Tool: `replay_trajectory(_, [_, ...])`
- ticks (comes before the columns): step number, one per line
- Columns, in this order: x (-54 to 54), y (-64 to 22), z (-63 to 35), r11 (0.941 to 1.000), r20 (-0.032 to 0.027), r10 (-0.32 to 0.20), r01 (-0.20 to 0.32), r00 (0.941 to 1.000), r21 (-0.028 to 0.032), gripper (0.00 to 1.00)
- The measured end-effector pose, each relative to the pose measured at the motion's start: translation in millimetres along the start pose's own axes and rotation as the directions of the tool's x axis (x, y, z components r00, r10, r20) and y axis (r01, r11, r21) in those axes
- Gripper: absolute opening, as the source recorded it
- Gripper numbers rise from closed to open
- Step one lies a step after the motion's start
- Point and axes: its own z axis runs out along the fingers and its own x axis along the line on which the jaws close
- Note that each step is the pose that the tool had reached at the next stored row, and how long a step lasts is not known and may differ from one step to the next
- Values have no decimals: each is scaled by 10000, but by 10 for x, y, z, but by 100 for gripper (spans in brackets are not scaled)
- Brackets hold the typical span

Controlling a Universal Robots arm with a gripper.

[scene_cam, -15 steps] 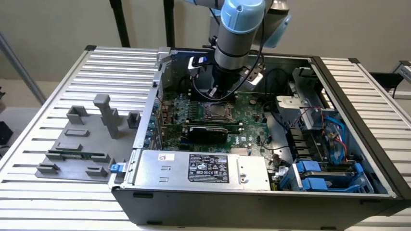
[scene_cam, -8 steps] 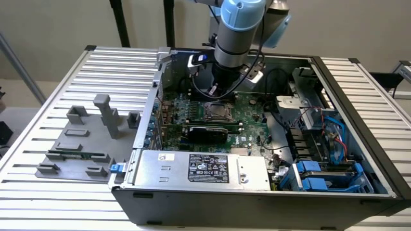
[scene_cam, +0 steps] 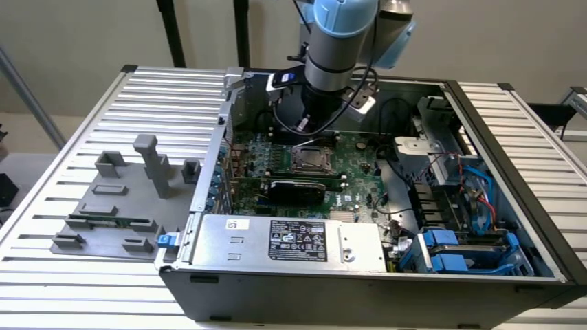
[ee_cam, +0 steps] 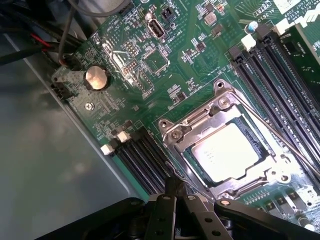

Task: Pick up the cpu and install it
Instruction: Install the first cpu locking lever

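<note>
The gripper (ee_cam: 176,192) has its fingers pressed together and holds nothing; in the wrist view we see the dark fingertips (ee_cam: 172,186) meet in a point just beside the socket frame (ee_cam: 220,145), at the end of a black slot (ee_cam: 145,157). In the exterior view the gripper (scene_cam: 317,130) hangs from the arm (scene_cam: 335,41) inside the open case (scene_cam: 367,275), just above the motherboard (scene_cam: 344,168) and near the socket. We note the cpu (ee_cam: 227,152) lying flat inside the socket frame, its silvery top facing up and a thin pale rim showing around it; it is apart from the fingertips. The metal frame surrounds the chip on all sides, with a thin lever wire (ee_cam: 280,135) running along one side. More black slots (ee_cam: 272,75) lie on the far side of the socket. A round coin battery (ee_cam: 96,78) sits on the green board, well apart from the socket. At the exterior view's left, a grey fixture (scene_cam: 115,206) rests on the ribbed table (scene_cam: 55,172) beside the case. A silver power supply (scene_cam: 293,240) fills the near edge of the case.
</note>
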Motion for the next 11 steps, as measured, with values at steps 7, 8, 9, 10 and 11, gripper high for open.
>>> replay_trajectory(7, [-19, -61, -69, 10000, -54, -4, 5, 10000, 45, 11])
replay_trajectory(8, [-23, -71, -77, 10000, -63, -4, 5, 10000, 52, 11])
replay_trajectory(9, [-27, -80, -86, 10000, -71, -6, 6, 10000, 59, 11])
replay_trajectory(10, [-32, -90, -93, 10000, -80, -6, 7, 10000, 66, 11])
replay_trajectory(11, [-38, -100, -99, 10000, -87, -7, 7, 10000, 72, 11])
